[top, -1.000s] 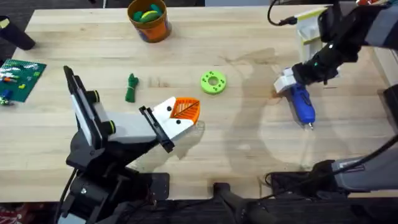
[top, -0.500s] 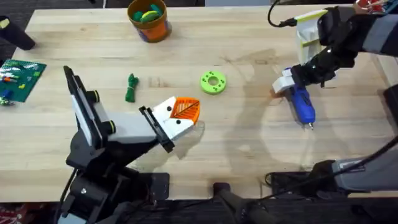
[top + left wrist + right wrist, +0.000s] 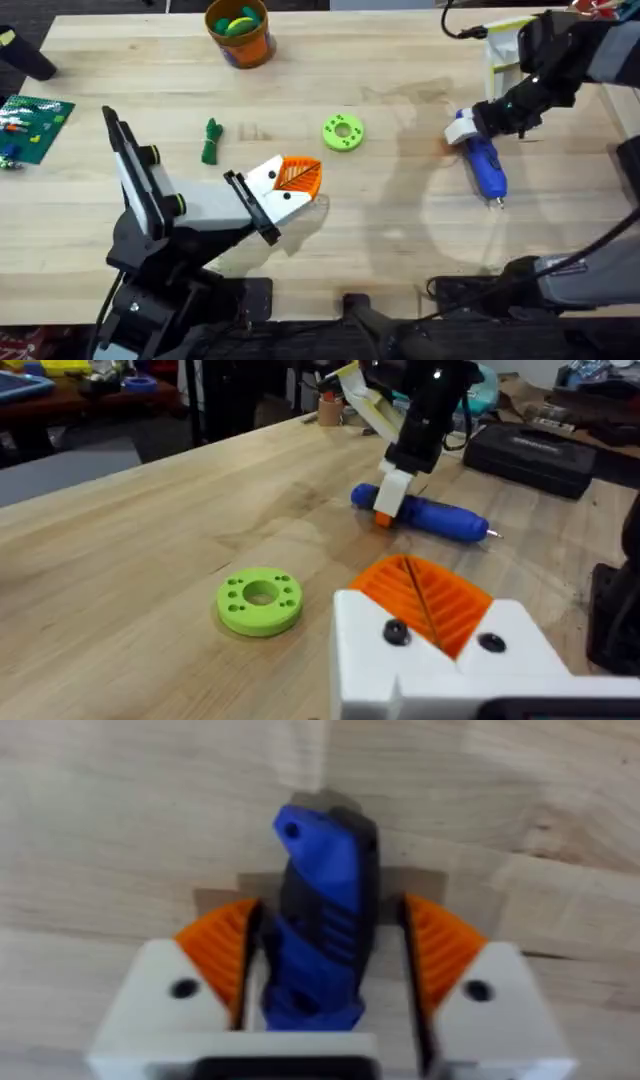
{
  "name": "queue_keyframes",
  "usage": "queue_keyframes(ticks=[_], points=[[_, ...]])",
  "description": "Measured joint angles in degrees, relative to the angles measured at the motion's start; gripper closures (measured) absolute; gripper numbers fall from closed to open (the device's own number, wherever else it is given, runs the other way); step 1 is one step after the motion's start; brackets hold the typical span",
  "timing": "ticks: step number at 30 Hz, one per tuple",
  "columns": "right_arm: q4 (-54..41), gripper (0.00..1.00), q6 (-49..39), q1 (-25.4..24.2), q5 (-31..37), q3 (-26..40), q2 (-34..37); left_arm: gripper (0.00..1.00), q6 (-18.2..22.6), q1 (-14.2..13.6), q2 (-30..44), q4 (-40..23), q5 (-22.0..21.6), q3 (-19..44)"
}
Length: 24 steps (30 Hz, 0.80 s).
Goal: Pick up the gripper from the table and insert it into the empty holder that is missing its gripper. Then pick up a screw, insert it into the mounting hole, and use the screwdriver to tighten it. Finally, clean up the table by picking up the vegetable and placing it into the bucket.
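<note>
Overhead: the screwdriver (image 3: 485, 165) lies near the table's (image 3: 400, 250) right edge, the right gripper (image 3: 462, 130) over its butt end. The vegetable (image 3: 210, 141) lies left of centre; the bucket (image 3: 240, 30) stands at the far edge.

Left wrist: the left gripper (image 3: 440, 610) hangs empty, pads together.

Right wrist: pads (image 3: 222, 945) straddle the screwdriver, apparently not yet pressing. Gripped so near its end, it could pivot or slip.
</note>
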Motion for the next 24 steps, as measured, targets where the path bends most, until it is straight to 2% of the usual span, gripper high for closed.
queue_keyframes(ticks=[3,6,7,15,24], points=[[0.8,0.502,0.45,-0.24,0.6,0.14,0.21,0.994,0.0,0.0,0.0,0.0,0.01,0.0],[1.94,0.899,0.62,-0.37,2.24,0.24,0.85,0.994,0.0,0.0,0.0,0.0,-0.01,0.0],[2.07,0.96,0.68,-0.43,2.33,0.33,0.94,0.994,0.0,0.0,0.0,0.0,-0.01,0.0],[1.59,0.97,0.66,-0.4,2.63,0.55,1.04,0.994,0.0,0.0,0.0,0.0,0.01,0.0],[-5.42,0.97,0.88,-0.45,1.32,2.91,1.51,0.994,0.0,0.0,0.0,0.0,-0.01,0.0]])
